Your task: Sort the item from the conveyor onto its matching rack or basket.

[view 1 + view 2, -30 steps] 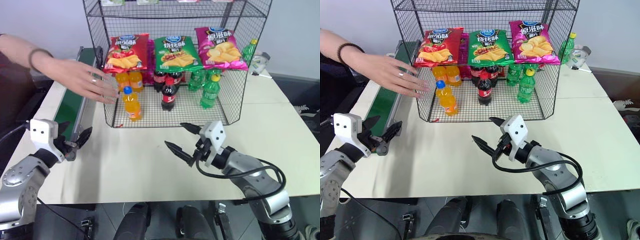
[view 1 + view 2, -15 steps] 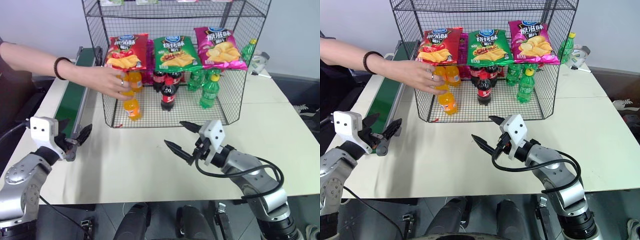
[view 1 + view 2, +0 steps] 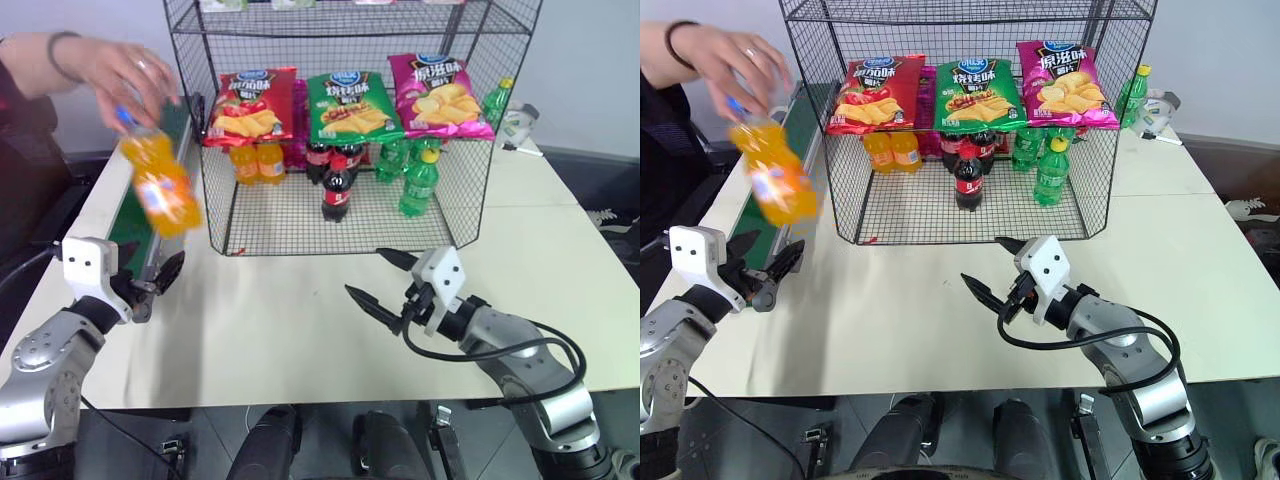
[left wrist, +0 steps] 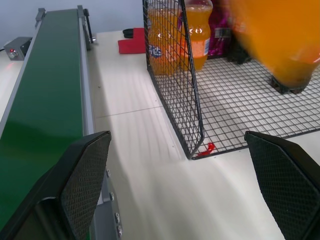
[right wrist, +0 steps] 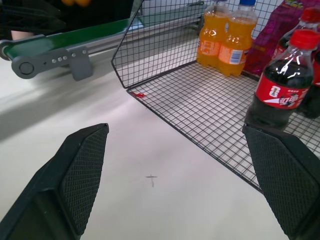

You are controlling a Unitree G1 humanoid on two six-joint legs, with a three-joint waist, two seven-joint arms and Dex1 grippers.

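1. Orange soda bottle (image 3: pixel 158 185) is in the air, tilted, blurred, hanging above the near end of the conveyor (image 3: pixel 150 195), left of the rack. Not on the belt, not on a shelf.
2. A person's hand (image 3: pixel 118 62) grasps it at the blue-cap end from above; looks like it's being carried to the belt so the robot has an item to sort (my read).
3. Conveyor: green belt bare where visible, runs along the table's left edge beside the rack (image 3: pixel 350 120).
4. Rack bottom shelf: two orange soda bottles (image 3: pixel 257 161) at back left, cola bottles (image 3: pixel 337 185) centre, green bottles (image 3: pixel 419 182) right. Chip bags on the tier above run red, green, pink from left to right. So the item's likely slot is the back-left orange group.
5. Left gripper (image 3: pixel 150 285) is spread wide, empty, level, parked just beside the conveyor end, probably waiting for the pick.
6. Right gripper (image 3: pixel 383 282) is spread wide too, empty, over bare table in front of the rack, well apart from the bottle.
7. Sorting not started by the robot.
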